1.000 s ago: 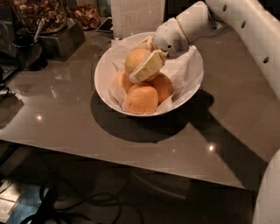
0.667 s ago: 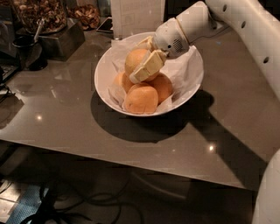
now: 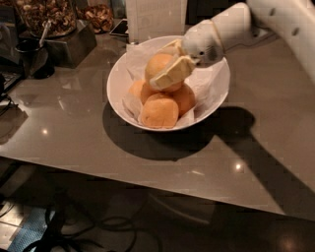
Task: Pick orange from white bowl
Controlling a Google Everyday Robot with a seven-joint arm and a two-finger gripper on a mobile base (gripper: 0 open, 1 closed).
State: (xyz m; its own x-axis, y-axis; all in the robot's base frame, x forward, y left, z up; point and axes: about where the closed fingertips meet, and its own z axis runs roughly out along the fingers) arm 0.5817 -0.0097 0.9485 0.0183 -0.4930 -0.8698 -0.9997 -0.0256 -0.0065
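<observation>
This looks like a break-room or office snack counter. A glossy grey-brown counter (image 3: 74,138) carries clear containers of nuts (image 3: 47,15) and a dark mug (image 3: 30,58) with a utensil at its far-left corner. A white upright box (image 3: 156,19) stands at the far edge. Mid-counter sits a white bowl (image 3: 117,83) of fruit, where the gripper (image 3: 166,66) clasps the top orange (image 3: 155,64). Loose cables (image 3: 98,231) lie below the near edge.

Dim overhead light: the white bowl (image 3: 116,86) throws dark shadow onto the glinting tabletop (image 3: 74,129). The hand (image 3: 164,65), clasping the orange (image 3: 155,64) over it, shows pale.
</observation>
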